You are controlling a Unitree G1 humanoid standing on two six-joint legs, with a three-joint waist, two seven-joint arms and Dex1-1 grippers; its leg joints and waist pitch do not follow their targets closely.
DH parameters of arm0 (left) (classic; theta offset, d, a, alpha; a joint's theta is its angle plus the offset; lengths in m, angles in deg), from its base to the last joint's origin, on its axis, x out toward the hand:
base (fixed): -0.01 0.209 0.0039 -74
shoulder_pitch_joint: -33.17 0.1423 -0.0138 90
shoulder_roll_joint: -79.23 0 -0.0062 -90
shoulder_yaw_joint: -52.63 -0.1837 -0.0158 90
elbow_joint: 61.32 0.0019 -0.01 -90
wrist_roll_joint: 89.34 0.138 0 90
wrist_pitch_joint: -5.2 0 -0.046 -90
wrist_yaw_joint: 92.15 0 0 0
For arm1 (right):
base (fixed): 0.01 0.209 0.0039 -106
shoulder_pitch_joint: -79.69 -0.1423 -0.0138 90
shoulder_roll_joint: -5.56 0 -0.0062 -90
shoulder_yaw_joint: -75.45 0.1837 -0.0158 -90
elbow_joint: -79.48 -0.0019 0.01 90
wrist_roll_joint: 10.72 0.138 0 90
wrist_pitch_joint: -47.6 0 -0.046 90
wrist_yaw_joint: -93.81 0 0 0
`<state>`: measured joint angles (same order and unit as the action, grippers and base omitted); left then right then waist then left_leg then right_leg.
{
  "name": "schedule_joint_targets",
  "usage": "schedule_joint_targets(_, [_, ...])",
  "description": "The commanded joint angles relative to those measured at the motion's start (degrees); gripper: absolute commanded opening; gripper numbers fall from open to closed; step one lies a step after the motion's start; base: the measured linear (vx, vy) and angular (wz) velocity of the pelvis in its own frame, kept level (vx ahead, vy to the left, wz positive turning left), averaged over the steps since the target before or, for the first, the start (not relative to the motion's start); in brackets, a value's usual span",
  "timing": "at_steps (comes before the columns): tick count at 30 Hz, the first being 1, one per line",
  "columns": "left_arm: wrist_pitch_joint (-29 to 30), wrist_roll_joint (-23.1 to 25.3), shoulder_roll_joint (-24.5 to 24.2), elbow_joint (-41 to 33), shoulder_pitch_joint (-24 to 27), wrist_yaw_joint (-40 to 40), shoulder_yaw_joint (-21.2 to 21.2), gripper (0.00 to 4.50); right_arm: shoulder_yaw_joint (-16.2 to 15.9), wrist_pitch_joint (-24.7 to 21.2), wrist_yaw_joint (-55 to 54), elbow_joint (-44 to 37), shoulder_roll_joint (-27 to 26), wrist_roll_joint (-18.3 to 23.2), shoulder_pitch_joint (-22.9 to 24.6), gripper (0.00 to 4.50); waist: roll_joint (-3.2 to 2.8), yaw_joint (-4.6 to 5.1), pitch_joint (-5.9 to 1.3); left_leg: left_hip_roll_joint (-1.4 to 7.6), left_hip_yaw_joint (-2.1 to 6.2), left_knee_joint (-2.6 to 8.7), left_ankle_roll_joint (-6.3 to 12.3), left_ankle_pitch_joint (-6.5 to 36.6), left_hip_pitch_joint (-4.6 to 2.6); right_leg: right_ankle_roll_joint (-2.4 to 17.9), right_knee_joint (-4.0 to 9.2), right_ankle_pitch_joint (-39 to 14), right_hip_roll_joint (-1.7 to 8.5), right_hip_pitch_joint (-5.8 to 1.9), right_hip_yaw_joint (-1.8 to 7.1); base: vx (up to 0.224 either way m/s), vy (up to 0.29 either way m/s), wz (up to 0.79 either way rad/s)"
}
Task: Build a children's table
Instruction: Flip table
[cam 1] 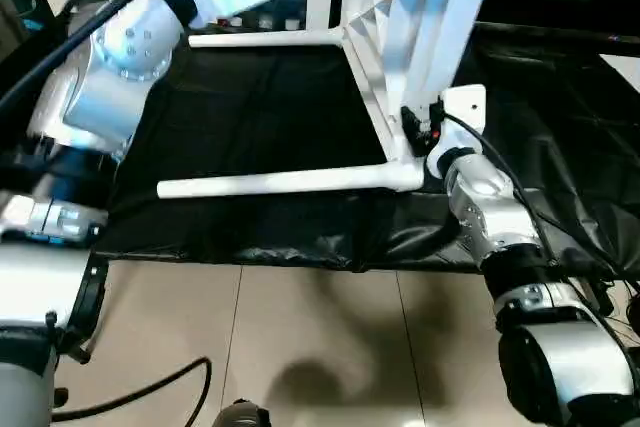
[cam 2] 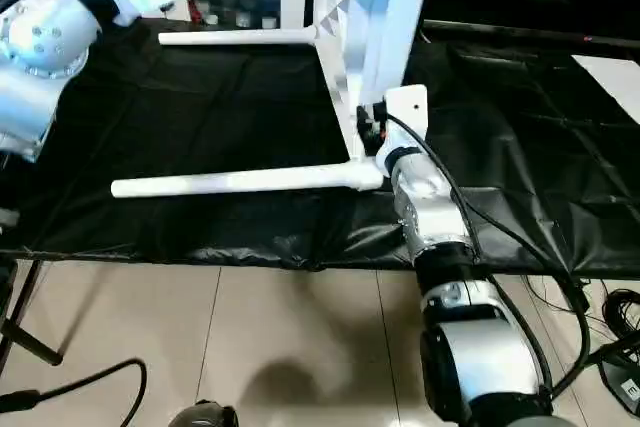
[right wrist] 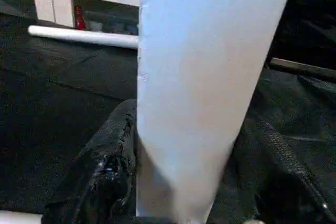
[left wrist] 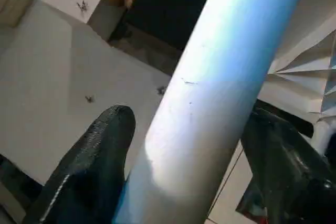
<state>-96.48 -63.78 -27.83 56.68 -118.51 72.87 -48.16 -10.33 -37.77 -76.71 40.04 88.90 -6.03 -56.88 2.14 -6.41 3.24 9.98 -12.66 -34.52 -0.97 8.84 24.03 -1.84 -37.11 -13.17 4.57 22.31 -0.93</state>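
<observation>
1. Left eye view: my right tool (cam 1: 425,130) sits low at the near corner of the table top (cam 1: 385,27), which stands tipped on edge above the black sheet (cam 1: 250,117), ribbed underside facing the robot's left.
2. Two legs already seated & lying horizontal: near leg (cam 1: 290,183) runs from the near corner socket toward the robot's left, just above the sheet; far leg (cam 1: 265,39) runs parallel, well behind it.
3. The top's own side edge rises steeply from beside the right tool, leaning away toward the upper edge.
4. Right wrist view: right fingers (right wrist: 110,166) stand either side of the top's flat white edge (right wrist: 199,77). I read them as clenched on it near its lower end.
5. Left wrist view: left tool (left wrist: 194,182) is wrapped round a white tube, black fingers (left wrist: 94,161) pressing both flanks, so it's gripping. I judge it's a third leg, held higher up, but can't confirm.
6. Key relation, as I see it: the held leg's long axis is about horizontal, just as seated legs run toward the left. The free sockets lie on the top's upper edge, and the tube already lies about in line with one.
7. Right arm is holding the top's lower near corner; I'd expect the left arm to do the steering.
8. Risk: top is held on edge by the right tool, and a sideways push may topple it.
</observation>
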Motion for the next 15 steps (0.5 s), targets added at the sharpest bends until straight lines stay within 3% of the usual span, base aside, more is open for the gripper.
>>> schedule_joint_targets(1, [0.4,0.7,0.5,2.3,-0.7,0.0,-1.1,3.17,1.4,1.9,1.4,1.6,0.8,0.8,-1.5,2.62,-0.54,0.06,-4.28,3.2,2.3,4.2,-5.14,14.4,-3.07,12.2,3.82,-0.1,3.56,-1.01,1.3,0.0,0.0,0.0])
schedule_joint_targets(6, [-0.5,1.9,0.5,5.1,-1.8,-0.6,-2.3,2.88,1.6,4.6,3.2,6.3,1.1,0.7,-3.6,2.62,-0.67,-0.12,-4.26,3.17,2.24,4.03,-3.5,12.4,-2.91,12.8,3.71,1.0,3.59,-1.05,1.29,0.0,0.0,0.0])
schedule_joint_targets(7, [-0.8,3.0,0.2,6.4,-2.7,-0.3,-2.9,2.7,1.3,5.3,3.4,7.8,1.3,0.1,-4.5,2.62,-0.15,-0.31,-4.34,3.27,2.21,3.95,-3.01,11.9,-2.91,13.0,3.57,1.2,3.74,-1.11,1.26,0.0,0.0,0.0])
schedule_joint_targets(8, [-0.9,4.3,-0.2,7.6,-3.8,-0.1,-3.7,2.7,0.9,5.9,3.5,9.0,1.6,-0.4,-5.4,2.62,-0.32,-0.33,-4.32,3.25,2.19,3.97,-2.91,11.9,-2.93,13.0,3.64,1.1,3.72,-1.05,1.27,0.0,0.0,0.0])
schedule_joint_targets(11, [-0.6,6.3,-0.9,9.9,-5.8,-0.1,-4.8,2.45,0.4,7.0,3.7,10.9,1.7,-1.4,-7.2,2.62,0.24,-0.36,-4.15,3.22,2.11,4.0,-2.45,12.6,-2.92,12.9,3.91,-1.1,3.77,-0.92,1.32,0.0,0.0,0.0])
schedule_joint_targets(15, [-0.4,7.9,-1.4,11.7,-7.8,0.1,-5.7,2.19,0.2,7.8,3.8,12.7,1.1,-1.9,-9.1,2.62,0.14,-0.51,-4.23,3.31,2.17,3.91,-1.94,11.4,-2.84,13.1,3.64,0.4,3.9,-0.95,1.29,0.0,0.0,0.0])
